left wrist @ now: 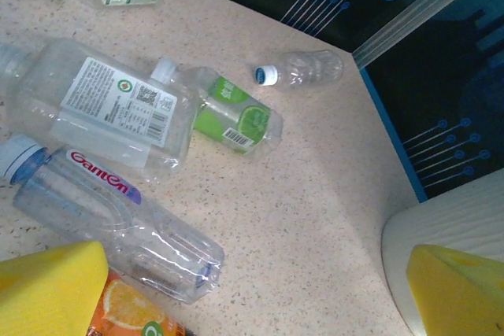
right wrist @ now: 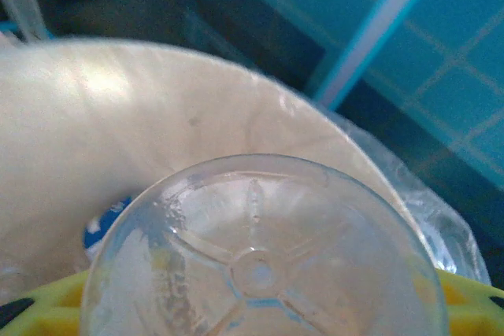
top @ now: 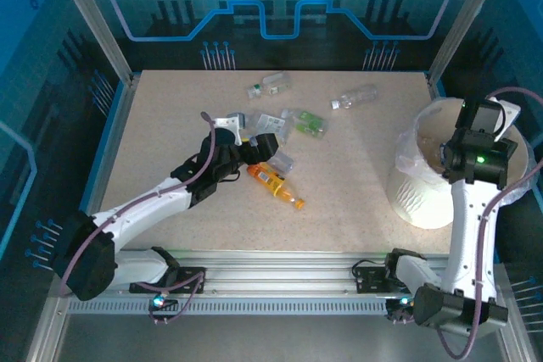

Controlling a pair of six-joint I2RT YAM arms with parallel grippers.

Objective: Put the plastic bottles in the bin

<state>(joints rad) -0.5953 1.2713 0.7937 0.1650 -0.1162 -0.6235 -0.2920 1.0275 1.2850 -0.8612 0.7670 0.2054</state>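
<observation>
One clear bottle (right wrist: 260, 265) hangs in the right pincer (right wrist: 252, 316) over the white bin (top: 420, 201); left pincer (left wrist: 252, 289) gapes wide.

So the left arm (top: 161, 201) is stretched out low toward the middle, and the left gripper (top: 266, 147) is gaping wide, its yellow pads (left wrist: 51, 289) sitting way out at either edge of the wrist cam. The right arm (top: 467, 226) reaches forward from its base to the white bin, wrist bent over at the end. The right gripper (top: 448, 157) is hard to make out from above, but it looks clamped on a clear bottle (right wrist: 260, 265), with yellow fingers (right wrist: 47, 308) on both sides.
</observation>
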